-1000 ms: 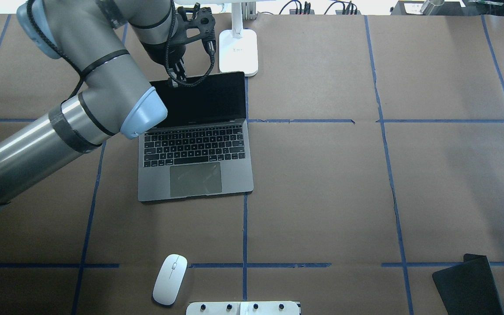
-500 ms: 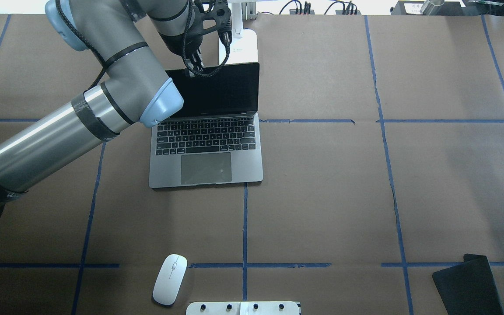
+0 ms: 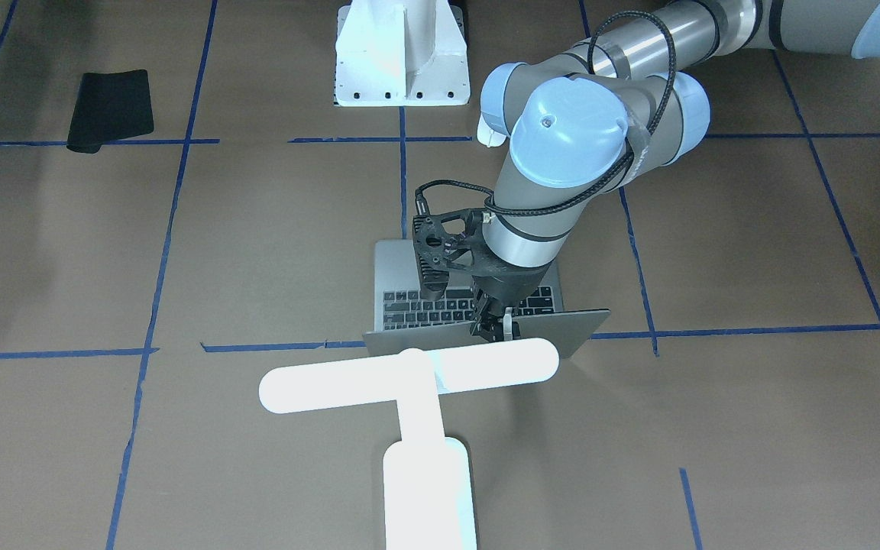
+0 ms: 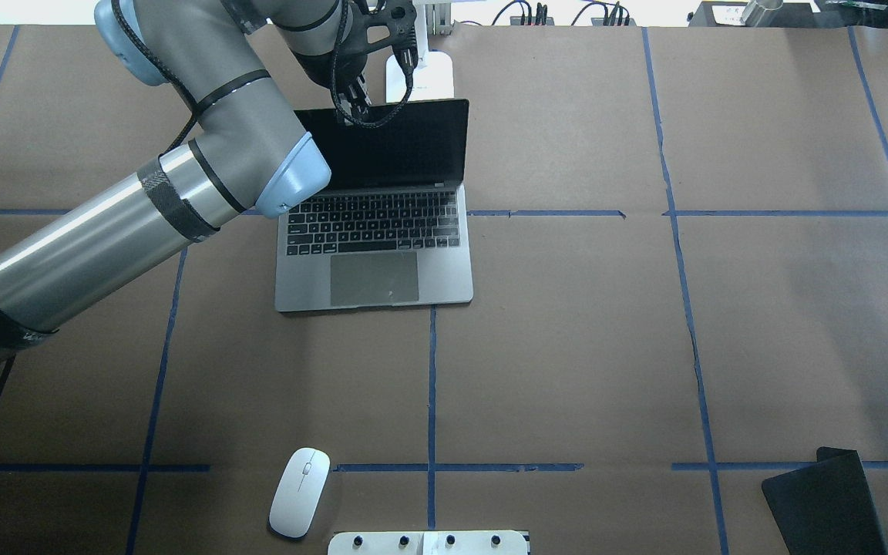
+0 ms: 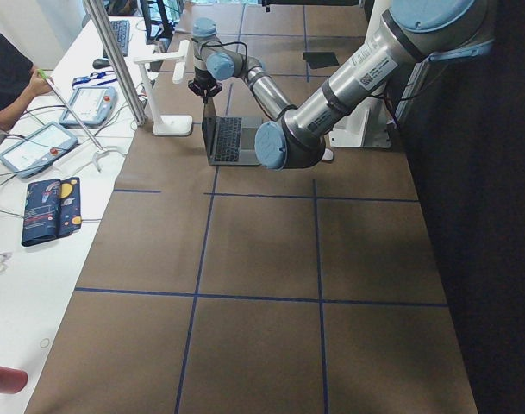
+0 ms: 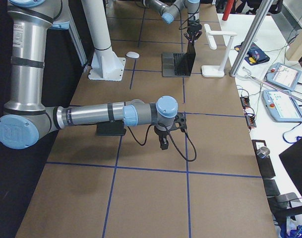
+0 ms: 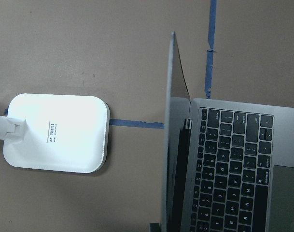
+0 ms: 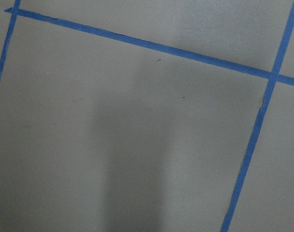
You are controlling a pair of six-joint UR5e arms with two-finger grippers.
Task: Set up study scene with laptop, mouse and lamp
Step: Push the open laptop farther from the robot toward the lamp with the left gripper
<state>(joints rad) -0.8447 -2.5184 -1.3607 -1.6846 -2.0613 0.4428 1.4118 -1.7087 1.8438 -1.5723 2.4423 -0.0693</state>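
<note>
The silver-grey laptop (image 4: 375, 262) stands open on the brown paper, its dark screen facing the robot. My left gripper (image 4: 351, 104) is shut on the top edge of its lid, left of the middle; it also shows from the front (image 3: 499, 327). The lamp (image 3: 409, 374) glows white just behind the lid, and its base (image 7: 57, 133) sits a short gap from the laptop's hinge (image 7: 185, 125). Near the robot's edge lies the white mouse (image 4: 300, 492), untouched. My right gripper (image 6: 163, 144) hangs over bare paper far from all three; I cannot tell whether it is open or shut.
A black mat (image 4: 825, 501) lies at the near right corner. The white bolted pedestal (image 4: 428, 543) stands at the near edge beside the mouse. A side bench with tablets (image 6: 284, 101) and a person's arm (image 5: 8, 82) lie past the table's far edge.
The laptop has slid away from the robot and to the right, towards the lamp's base, with my left gripper on its lid. The mouse has not moved.
</note>
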